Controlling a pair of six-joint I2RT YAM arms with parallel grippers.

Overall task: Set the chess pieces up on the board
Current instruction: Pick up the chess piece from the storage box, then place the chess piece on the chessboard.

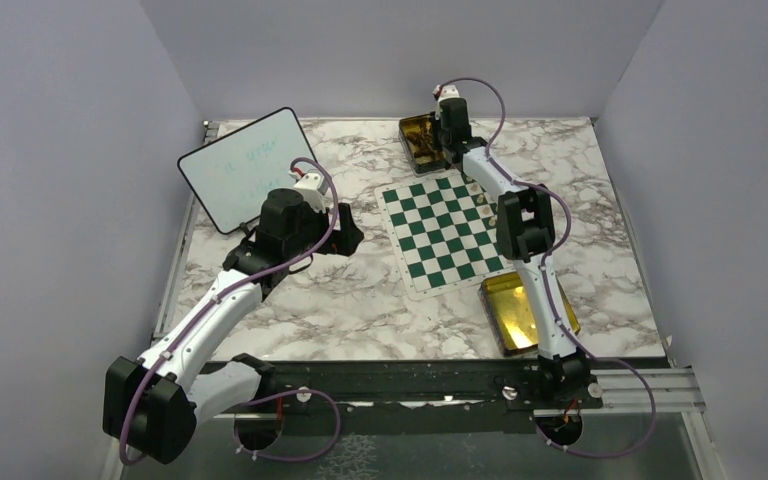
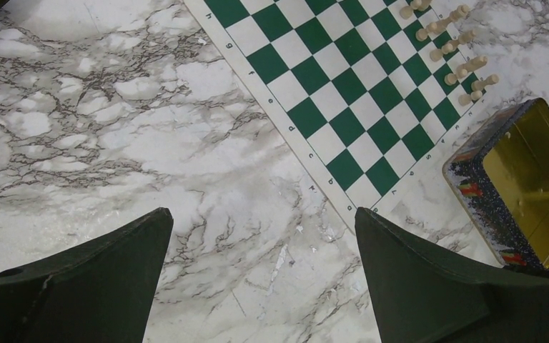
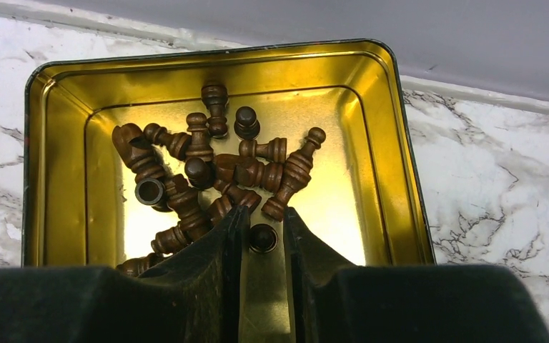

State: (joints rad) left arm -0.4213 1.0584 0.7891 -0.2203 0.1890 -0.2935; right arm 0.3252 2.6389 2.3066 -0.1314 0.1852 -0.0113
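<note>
Nearest to you, the left claw (image 2: 261, 214) hangs wide and holds nothing, above the bare marble table (image 2: 100, 150) to the left of the board (image 1: 440, 235). Beside the board's near right corner lies the near tin (image 1: 500, 300); as far as the views show, nothing is inside it. On the board itself the cream pieces (image 2: 449, 48) stand in two rows along the right edge, while the other squares are free.

At the far edge of the table, behind the board, the right claw (image 3: 265, 214) reaches into the far tin (image 3: 393, 143), where the dark pieces (image 3: 214, 171) lie in a heap. Its jaws are narrow and stand on both sides of one dark piece (image 3: 262, 239); if they already press it, I cannot tell.

So I judge that the step in hand is to pick a dark piece. Next you need a firm grip, a straight lift out of the heap, and then a carry to the free left side of the board, where it must be set upright.
</note>
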